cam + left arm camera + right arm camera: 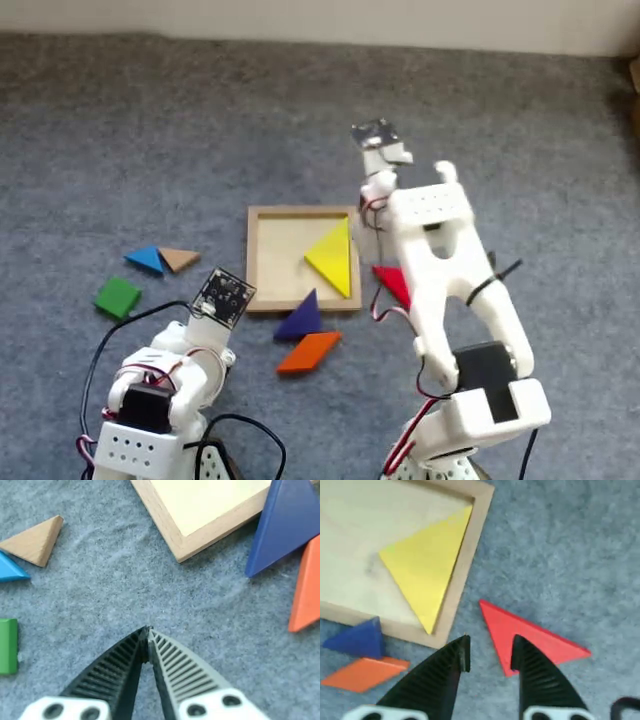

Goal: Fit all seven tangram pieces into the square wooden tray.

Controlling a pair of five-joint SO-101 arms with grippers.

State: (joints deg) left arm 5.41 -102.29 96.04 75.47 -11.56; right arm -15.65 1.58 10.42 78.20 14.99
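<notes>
The square wooden tray [262, 262] holds a yellow triangle [335, 258] against its right wall. A red triangle [527, 637] lies on the carpet just right of the tray. My right gripper [491, 642] hangs open over its near corner with nothing between the fingers. A dark blue triangle [300, 318] leans on the tray's front edge, and an orange parallelogram [310, 351] lies just in front of it. To the left of the tray are a blue triangle [146, 259], a tan triangle [179, 259] and a green square [118, 297]. My left gripper [148, 632] is shut and empty over bare carpet near the tray's front left corner [185, 542].
Grey carpet covers the whole work area. The right arm's white body [450, 270] stands tall to the right of the tray and hides part of the red triangle. Loose cables trail at the base of both arms.
</notes>
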